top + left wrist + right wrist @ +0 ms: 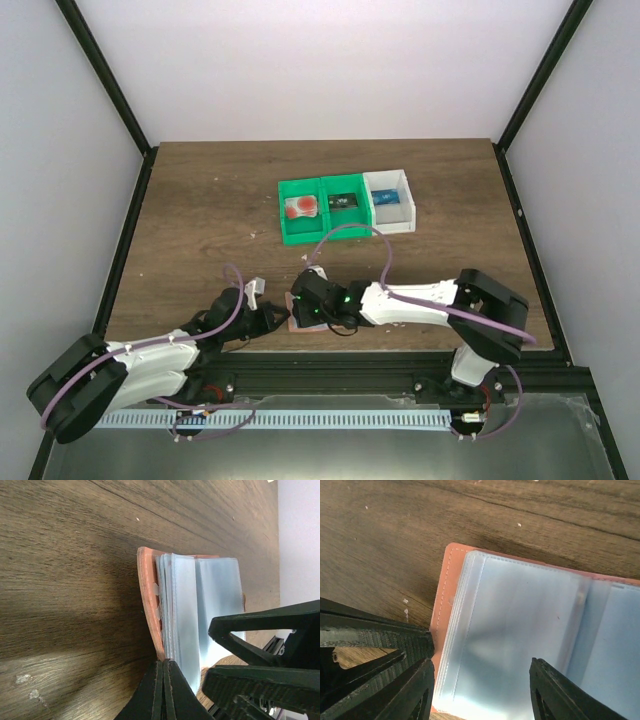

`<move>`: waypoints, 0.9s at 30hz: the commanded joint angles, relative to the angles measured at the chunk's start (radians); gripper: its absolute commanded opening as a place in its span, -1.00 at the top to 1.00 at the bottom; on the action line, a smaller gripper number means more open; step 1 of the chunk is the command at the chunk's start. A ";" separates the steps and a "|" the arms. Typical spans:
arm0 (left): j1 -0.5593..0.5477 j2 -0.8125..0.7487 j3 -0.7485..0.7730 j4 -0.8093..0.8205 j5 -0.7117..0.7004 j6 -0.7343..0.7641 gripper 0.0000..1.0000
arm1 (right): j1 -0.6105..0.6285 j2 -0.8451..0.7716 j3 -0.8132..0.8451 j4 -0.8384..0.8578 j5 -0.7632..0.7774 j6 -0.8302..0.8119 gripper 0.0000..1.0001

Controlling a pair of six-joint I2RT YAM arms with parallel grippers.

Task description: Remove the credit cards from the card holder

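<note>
the bench is a dark brown wood-grain board, matt, finely streaked and flecked with a few pale specks. plain white walls and black frame posts close it in. toward the far edge, about the middle, a glossy green plastic bin with two square compartments stands against a white bin. the left green compartment holds a pale credit card with a red-orange round blot. the card holder lies open near the middle of the bench's near edge. it is a flat salmon-pink cover with a stitched rim and a rounded corner, carrying a stack of clear blue-grey plastic sleeves that have a soft sheen. the left end effector is clenched, its black tips meeting at the edge of the salmon cover; i cannot tell whether the cover is pinched between them. the right end effector is released, its black fingers standing apart over the sleeves.
</note>
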 commanded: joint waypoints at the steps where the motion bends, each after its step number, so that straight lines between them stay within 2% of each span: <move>1: -0.007 -0.002 -0.007 0.008 0.002 0.007 1.00 | 0.008 0.022 0.008 0.019 -0.013 -0.011 -0.10; 14: -0.008 0.010 -0.007 0.014 0.000 0.011 1.00 | 0.008 0.065 0.023 0.001 -0.004 -0.005 -0.17; 20: -0.008 0.017 -0.012 0.024 0.002 0.011 1.00 | 0.008 0.023 -0.006 0.016 -0.004 0.003 -0.07; 27: -0.008 0.011 -0.016 0.025 0.002 0.008 1.00 | 0.008 -0.020 -0.025 0.015 0.006 0.014 -0.12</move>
